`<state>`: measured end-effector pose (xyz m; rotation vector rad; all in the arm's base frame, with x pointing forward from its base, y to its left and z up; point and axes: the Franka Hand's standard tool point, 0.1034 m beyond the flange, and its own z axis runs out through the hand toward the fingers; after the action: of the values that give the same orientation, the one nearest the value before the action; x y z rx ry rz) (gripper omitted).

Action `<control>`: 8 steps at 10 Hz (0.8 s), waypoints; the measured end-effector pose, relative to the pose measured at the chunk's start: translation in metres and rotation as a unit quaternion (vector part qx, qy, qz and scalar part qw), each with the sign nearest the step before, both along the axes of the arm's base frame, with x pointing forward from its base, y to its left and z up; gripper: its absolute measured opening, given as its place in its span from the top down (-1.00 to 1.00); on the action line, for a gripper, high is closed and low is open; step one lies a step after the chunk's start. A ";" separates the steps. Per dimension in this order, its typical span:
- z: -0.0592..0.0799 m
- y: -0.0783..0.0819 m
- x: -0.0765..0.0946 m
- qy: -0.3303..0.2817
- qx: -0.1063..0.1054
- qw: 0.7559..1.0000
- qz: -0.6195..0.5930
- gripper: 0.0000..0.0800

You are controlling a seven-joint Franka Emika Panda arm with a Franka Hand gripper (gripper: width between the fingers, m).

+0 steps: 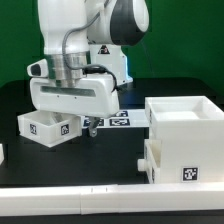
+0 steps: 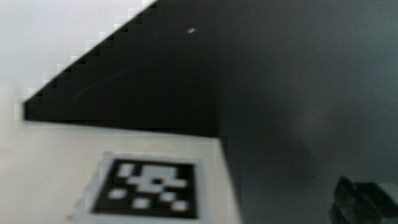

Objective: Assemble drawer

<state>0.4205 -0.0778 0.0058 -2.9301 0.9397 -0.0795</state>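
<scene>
Beside the claw [image 1: 83, 118], which is open, a tray [image 1: 47, 127] looks light, rigid, slick; grasp its wall.

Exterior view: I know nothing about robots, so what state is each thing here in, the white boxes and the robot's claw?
Small white plastic tray with square tags: resting upright on the black table, not lifted.
Large white cube-shaped plastic housing: upright, top open, at the exterior view's right.
Thin flat white marker board: lying flat between tray and housing.
Gripper: low beside the tray; open.
</scene>
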 end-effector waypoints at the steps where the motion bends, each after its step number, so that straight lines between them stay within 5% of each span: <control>1: 0.000 -0.001 0.000 0.000 0.000 1.000 0.001 -0.55; 2: 0.000 -0.001 0.000 0.000 0.000 1.000 0.002 -0.55; 3: 0.000 -0.001 0.000 0.000 0.000 1.000 0.002 -0.10; 4: 0.000 -0.001 0.000 0.000 0.000 1.000 0.003 -0.10; 6: 0.000 -0.001 0.000 0.000 -0.001 1.000 0.005 0.72; 8: 0.000 -0.001 0.000 -0.001 -0.001 1.000 0.006 0.90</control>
<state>0.4208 -0.0785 0.0059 -2.9365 0.9222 -0.0823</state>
